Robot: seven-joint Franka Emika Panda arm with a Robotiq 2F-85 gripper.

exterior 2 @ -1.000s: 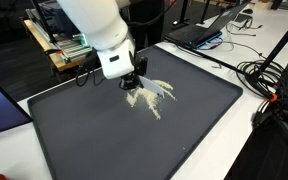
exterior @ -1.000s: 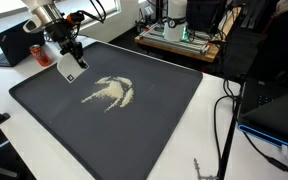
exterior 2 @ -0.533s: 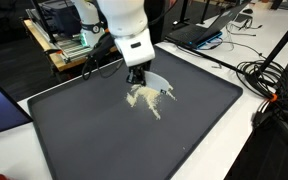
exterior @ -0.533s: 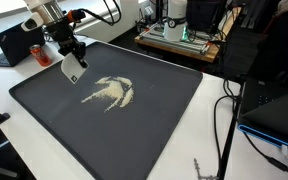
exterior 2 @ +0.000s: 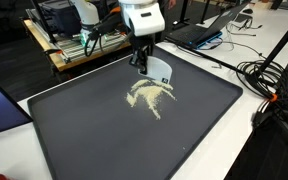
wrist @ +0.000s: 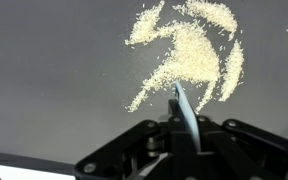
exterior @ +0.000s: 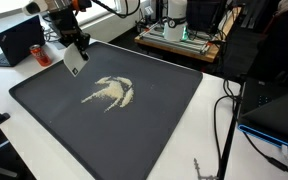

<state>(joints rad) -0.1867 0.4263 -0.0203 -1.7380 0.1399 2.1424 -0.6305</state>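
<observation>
My gripper (exterior: 75,50) (exterior 2: 142,60) (wrist: 183,125) is shut on a thin white and pale blue card (exterior: 74,62) (exterior 2: 159,71) (wrist: 184,108), held edge-on and lifted above the dark mat (exterior: 164,110) (exterior 2: 84,140). A spread pile of pale grains (exterior: 110,91) (exterior 2: 148,95) (wrist: 189,52) lies on the mat. In the wrist view the grains lie just beyond the card's tip. In both exterior views the card hangs clear of the mat, to one side of the grains.
A red can (exterior: 39,53) and a laptop (exterior: 19,40) stand beyond the mat's corner. Cables (exterior 2: 269,75) and a laptop (exterior 2: 209,28) lie on the white table. A rack of gear (exterior: 179,32) stands behind.
The arm has risen and drawn back from the grain pile, carrying the card with it. The grains look unchanged.
</observation>
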